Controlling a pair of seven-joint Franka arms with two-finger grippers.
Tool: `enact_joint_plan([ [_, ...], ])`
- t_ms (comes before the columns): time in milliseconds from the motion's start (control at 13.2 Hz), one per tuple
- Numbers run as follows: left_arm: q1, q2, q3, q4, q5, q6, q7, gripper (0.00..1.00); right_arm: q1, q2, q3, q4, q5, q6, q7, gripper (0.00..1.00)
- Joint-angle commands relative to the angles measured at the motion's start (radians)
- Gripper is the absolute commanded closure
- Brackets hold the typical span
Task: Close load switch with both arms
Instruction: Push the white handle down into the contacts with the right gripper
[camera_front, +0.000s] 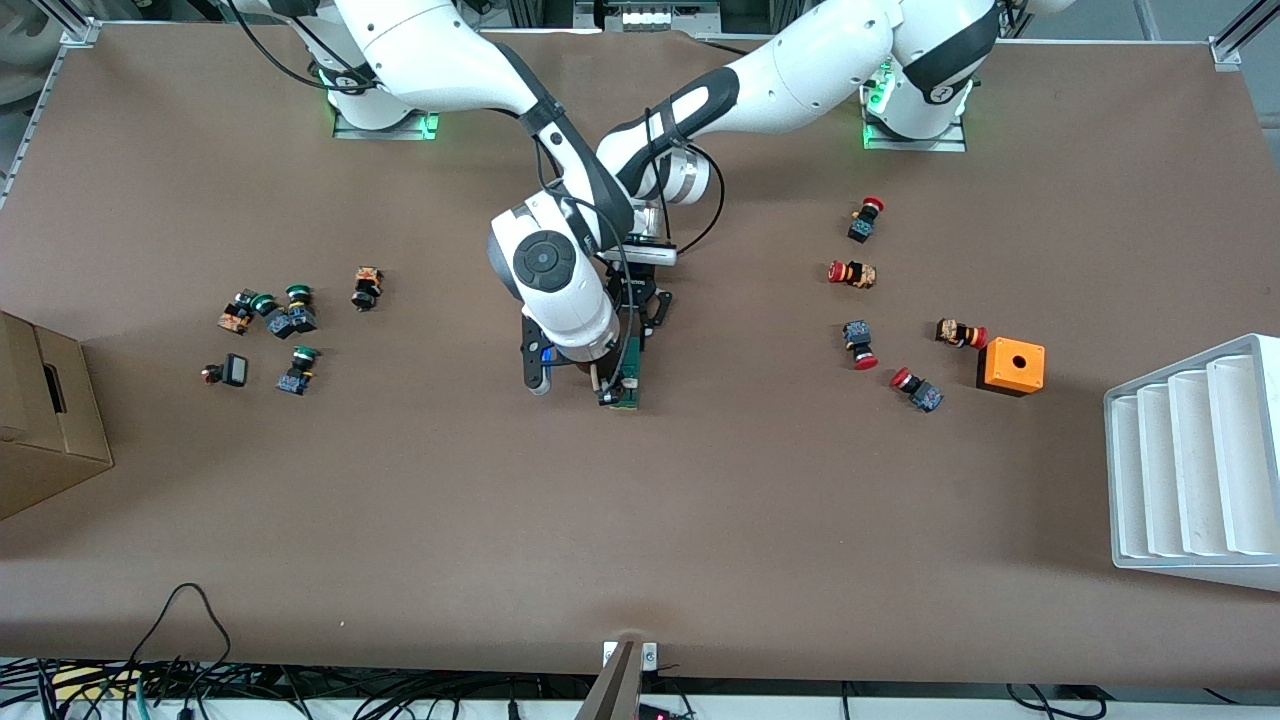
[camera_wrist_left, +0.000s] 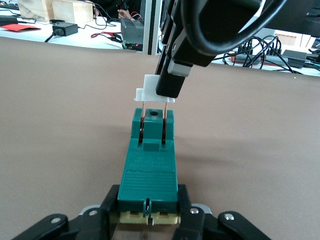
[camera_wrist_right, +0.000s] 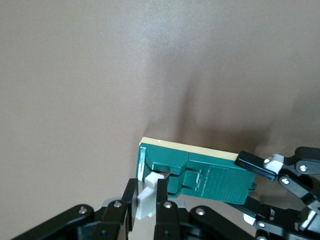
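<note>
Load switch (camera_front: 630, 380) is held up above the counter (camera_front: 640, 520) near its middle, well apart from the orange box (camera_front: 1011, 366), toward the right arm's end from it. Both hands are on the switch.

Left hand (camera_wrist_left: 148, 216): fingers closed on the body at one short end, one finger on each long side, clamping it. It has hold of the green block only.

Right hand (camera_wrist_right: 148, 200): fingers pinched shut on the white tab (camera_wrist_left: 150, 90) at the other end. In the left wrist view the tab stands raised above the green body on two thin metal blades (camera_wrist_left: 143, 117), which run down into slots in the housing. So the tab is not yet seated.

Key relation: the switch's long axis runs straight between the two hands, left hand at the plain end, right hand at the tab end, which is the end nearer the front camera. The blades look roughly upright over their slots.

Judgement: switch still open. Closing it probably means the right hand pressing the tab down toward the body along the blades while the left hand keeps the housing from sliding or tipping. Risk: an off-axis push could bend the blades or twist the block in the left hand's grip.
</note>
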Motion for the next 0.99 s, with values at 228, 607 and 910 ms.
enact_joint_plan([
  [228,-0.025,0.016,0.005,0.036,0.025,0.009,-0.032,0.55,-0.024,0.077,0.008,0.083,-0.003,0.006,-0.002,0.80],
  [607,-0.025,0.016,0.005,0.036,0.025,0.009,-0.032,0.55,-0.039,0.114,0.008,0.118,-0.003,0.006,-0.007,0.79],
  [910,-0.025,0.016,0.005,0.036,0.025,0.010,-0.032,0.55,-0.044,0.133,0.007,0.138,-0.003,0.006,-0.007,0.78],
])
